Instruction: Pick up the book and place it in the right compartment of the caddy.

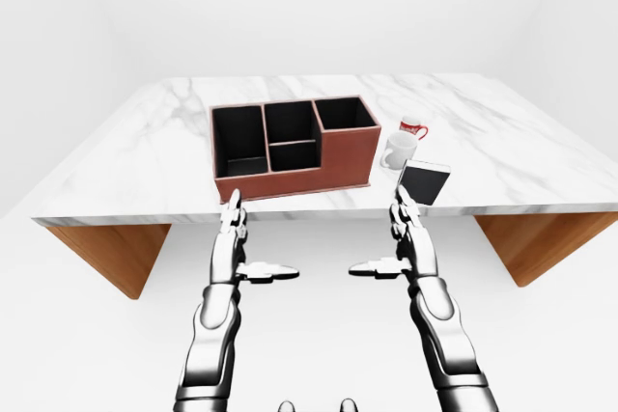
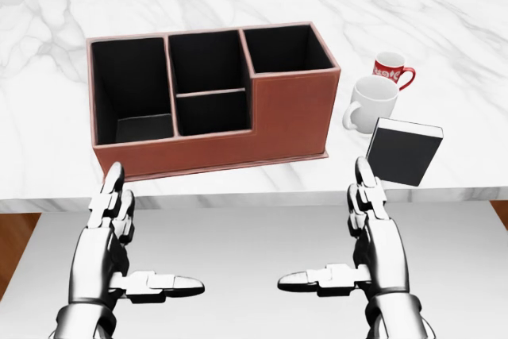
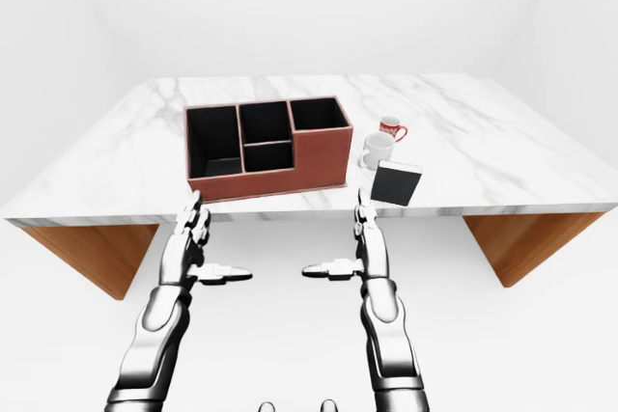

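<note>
Reach not yet begun: both the left hand [image 2: 119, 236] and right hand [image 2: 369, 228] hover open and empty; next, the right hand must reach to one o'clock for the book [image 2: 403, 152].

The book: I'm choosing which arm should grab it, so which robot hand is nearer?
Right. The right robot hand hangs just below and slightly left of the book in the head view; the left robot hand sits far left, below the caddy.

Bare white room, marble table [image 1: 145, 151]
</note>
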`<state>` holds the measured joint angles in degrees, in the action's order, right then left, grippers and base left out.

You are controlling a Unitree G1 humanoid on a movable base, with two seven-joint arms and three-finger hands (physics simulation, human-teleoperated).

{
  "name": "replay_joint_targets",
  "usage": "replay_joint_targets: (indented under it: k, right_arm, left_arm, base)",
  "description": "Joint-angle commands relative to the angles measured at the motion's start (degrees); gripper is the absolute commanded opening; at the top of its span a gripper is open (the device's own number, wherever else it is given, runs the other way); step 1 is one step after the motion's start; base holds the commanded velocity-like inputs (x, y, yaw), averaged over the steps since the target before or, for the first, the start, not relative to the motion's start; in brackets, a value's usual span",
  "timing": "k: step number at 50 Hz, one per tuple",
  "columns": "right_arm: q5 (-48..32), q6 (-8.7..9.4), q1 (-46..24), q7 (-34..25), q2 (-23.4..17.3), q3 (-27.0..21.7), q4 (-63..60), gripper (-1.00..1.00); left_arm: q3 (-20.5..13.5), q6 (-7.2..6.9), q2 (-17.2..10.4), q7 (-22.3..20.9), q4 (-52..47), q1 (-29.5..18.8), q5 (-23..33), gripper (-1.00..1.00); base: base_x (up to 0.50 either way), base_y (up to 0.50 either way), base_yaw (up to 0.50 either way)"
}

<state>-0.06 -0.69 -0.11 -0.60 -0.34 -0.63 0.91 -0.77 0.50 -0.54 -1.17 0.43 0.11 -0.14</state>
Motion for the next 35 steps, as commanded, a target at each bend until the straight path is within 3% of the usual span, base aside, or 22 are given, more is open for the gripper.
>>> replay_joint_targets:
  k: [1,5,8,10,11,13,16,17,18,19,20,31,35]
  right_arm:
    - [-0.3,-1.53,0.0,-1.2,-0.4,-0.5,1.7,1.0]
    - [0.1,-1.83,-0.4,-1.3,-0.5,-0.9,2.5,1.0]
    - [0.0,-1.48,-0.3,-1.4,-0.6,-0.9,2.0,1.0]
    - [0.2,-1.0,-0.3,-1.5,-0.6,-1.0,1.5,1.0]
    - [0.2,-0.81,-0.4,-1.5,-0.7,-1.0,1.3,1.0]
    - [0.4,0.1,-0.3,-1.6,-0.7,-1.1,0.1,1.0]
    - [-0.2,2.46,-0.3,-1.5,-1.1,-1.3,-4.5,1.0]
    - [-0.2,5.07,-0.7,-1.4,-1.6,-2.0,-8.3,1.0]
    - [0.1,5.69,-1.2,-1.7,-1.9,-2.7,-10.7,1.0]
    - [0.1,5.69,-1.2,-1.8,-1.8,-2.7,-10.9,1.0]
    - [0.6,5.69,-1.8,-2.0,-2.4,-3.7,-14.7,1.0]
    - [3.8,5.69,-4.9,-2.7,-5.2,-10.3,-29.5,1.0]
    - [3.8,5.69,-5.1,-2.9,-5.5,-10.8,-31.8,1.0]
  left_arm:
    - [-1.3,2.41,-0.7,-2.4,2.4,0.3,0.0,1.0]
    - [-1.1,3.22,-0.7,-2.3,2.9,0.3,0.3,1.0]
    - [-1.3,2.67,-1.0,-2.3,1.8,0.3,0.8,1.0]
    - [-1.8,2.22,-1.1,-2.5,1.3,0.2,0.5,1.0]
    - [-2.1,2.9,-1.3,-2.2,1.6,0.0,0.8,1.0]
    - [-2.4,2.96,-1.5,-2.3,1.1,0.1,0.9,1.0]
    - [-3.4,1.07,-2.0,-2.3,-3.7,0.6,0.9,1.0]
    - [-5.0,-2.07,-2.8,-2.5,-9.0,0.4,0.2,1.0]
    - [-5.8,-3.87,-3.1,-2.7,-11.5,0.3,0.0,1.0]
    - [-5.9,-4.0,-3.0,-2.8,-11.7,0.3,0.0,1.0]
    - [-7.8,-5.5,-4.1,-3.0,-16.1,-0.2,-0.5,1.0]
    - [-21.6,-5.5,-9.9,-4.2,-35.8,-5.4,-6.1,1.0]
    - [-24.2,-5.5,-11.4,-4.2,-39.2,-6.3,-7.9,1.0]
  base:
    - [0.0,0.0,0.0]
    - [0.0,0.0,0.0]
    - [0.0,0.0,0.0]
    - [0.0,0.0,0.0]
    - [0.0,0.0,0.0]
    - [0.0,0.0,0.0]
    - [0.0,0.0,0.0]
    - [0.0,0.0,0.0]
    - [0.0,0.0,0.0]
    - [0.0,0.0,0.0]
    - [0.0,0.0,0.0]
    - [0.0,0.0,0.0]
    - [0.0,0.0,0.0]
